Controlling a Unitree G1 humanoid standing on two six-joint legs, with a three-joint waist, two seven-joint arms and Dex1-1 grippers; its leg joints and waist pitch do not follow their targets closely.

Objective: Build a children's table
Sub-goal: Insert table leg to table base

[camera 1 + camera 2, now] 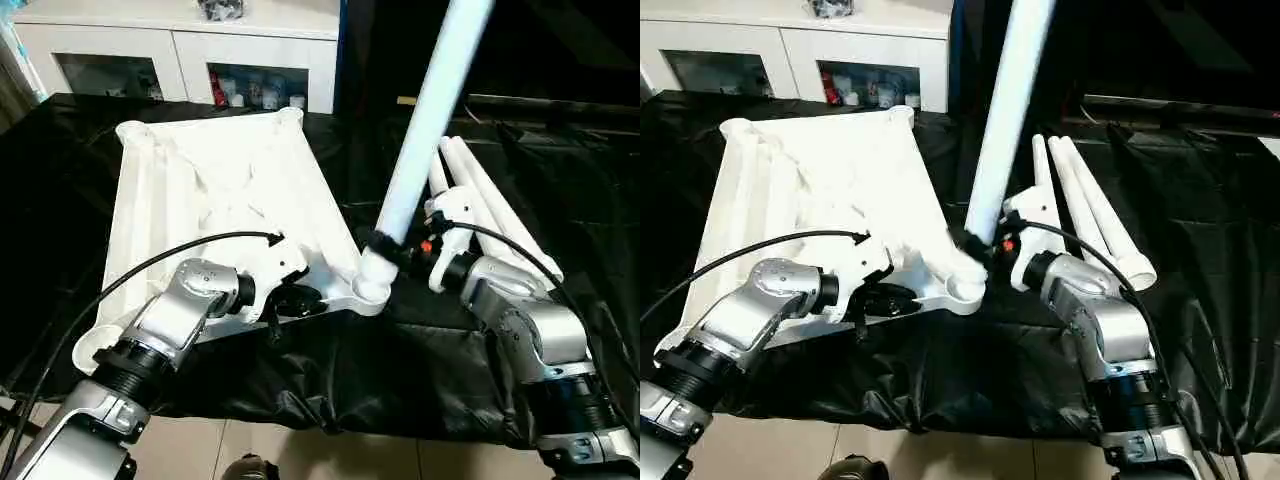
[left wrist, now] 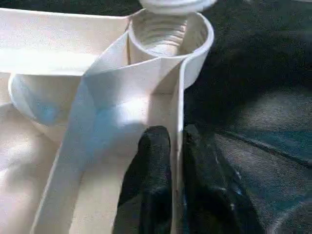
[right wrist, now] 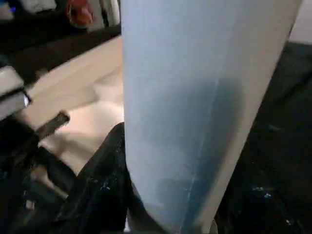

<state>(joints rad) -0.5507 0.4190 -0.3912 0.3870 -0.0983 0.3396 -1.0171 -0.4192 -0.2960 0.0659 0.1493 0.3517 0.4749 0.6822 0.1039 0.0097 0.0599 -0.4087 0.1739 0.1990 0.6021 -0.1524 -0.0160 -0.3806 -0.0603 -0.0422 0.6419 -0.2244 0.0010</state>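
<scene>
Black-covered work table (image 1: pixel 300 385), white cabinet (image 1: pixel 180 50) behind with small items on its shelves — we can't read any labels. The tabletop (image 1: pixel 215 190) lies underside up. Left gripper (image 2: pixel 176 161) pinches its near edge wall, fingers narrow. Right gripper (image 1: pixel 397 258) clamps the upright leg (image 1: pixel 425 120) over the corner socket (image 2: pixel 168 34) — left wrist view shows the threads inside. Spare legs (image 1: pixel 1090 205) lie beside.

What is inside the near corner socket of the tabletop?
The socket shows ridged, thread-like inner walls. The flared end of the upright leg sits just at its mouth. The socket's bottom is hidden by that leg end and the rim.
</scene>
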